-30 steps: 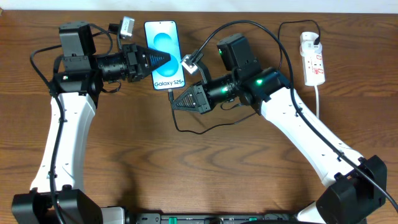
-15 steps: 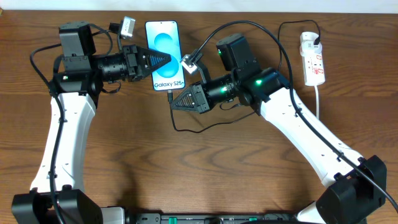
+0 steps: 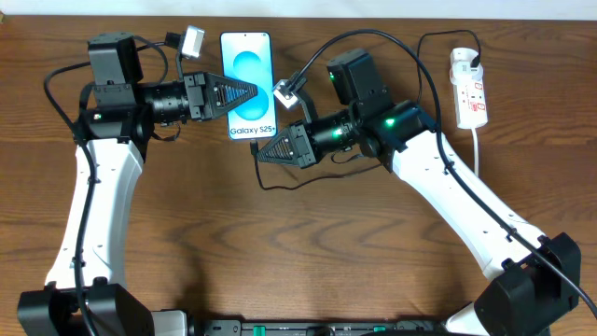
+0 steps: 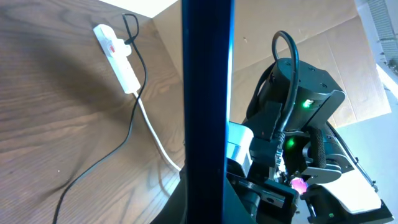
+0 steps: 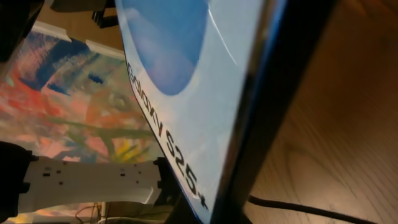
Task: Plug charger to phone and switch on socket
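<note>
Two steps make the job, and the first hangs on the phone [image 3: 247, 58]: it sits near the far edge, a little left of the middle, screen up, clamped by the left gripper [image 3: 252, 91], whose fingers cross the screen; the left wrist view shows its dark edge running straight up between them. At the phone's near end the right gripper [image 3: 265, 154] noses in close; its jaws are shut, but whether they are pinching the plug I cannot tell, since its wrist view is filled by the screen, with only a bit of black charger [image 5: 298, 208] beneath. Whether the plug tip is seated is hidden. I judge the plugging under way at best, and the switching wholly left: the socket [image 3: 469, 93] lies by the far right corner, well apart from both grippers, its switches too small to read. The near half of the table [image 3: 280, 271] is bare wood; the phone has little margin to the far edge; loops of charger cross the way from the right gripper to the socket; the white cord [image 3: 478, 154] trails toward the near edge beside the right arm; the socket, close to the right edge, could slide under a press.
</note>
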`<state>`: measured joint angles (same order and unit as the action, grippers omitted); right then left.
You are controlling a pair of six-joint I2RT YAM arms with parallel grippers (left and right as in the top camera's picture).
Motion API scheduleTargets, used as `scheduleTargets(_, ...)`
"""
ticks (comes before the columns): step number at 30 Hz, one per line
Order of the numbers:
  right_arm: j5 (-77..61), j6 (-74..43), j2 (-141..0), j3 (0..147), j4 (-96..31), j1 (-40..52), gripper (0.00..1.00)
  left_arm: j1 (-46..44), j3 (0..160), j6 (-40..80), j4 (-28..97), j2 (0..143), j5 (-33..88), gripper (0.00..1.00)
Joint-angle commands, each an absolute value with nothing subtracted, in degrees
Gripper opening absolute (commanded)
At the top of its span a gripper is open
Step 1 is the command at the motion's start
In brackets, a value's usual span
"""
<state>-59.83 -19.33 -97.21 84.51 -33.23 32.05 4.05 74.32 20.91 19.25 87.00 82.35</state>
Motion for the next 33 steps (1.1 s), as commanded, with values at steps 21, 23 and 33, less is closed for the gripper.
scheduleTargets(21,-59.9,-21.21,-96.53,84.53,-33.3,31.81,0.01,3.77,76.07,17.63,19.11,86.37,75.31,0.07)
scheduleTargets(23,-57.28,-21.21,-96.53,84.53,-34.83,31.81,0.01,3.77,76.07,17.82,19.07,86.37,73.03,0.07)
scheduleTargets(33,-37.08,-20.97,-96.53,84.53,-44.88,31.92,0.01,3.84,76.07,18.09,17.15,86.37,68.64,0.07)
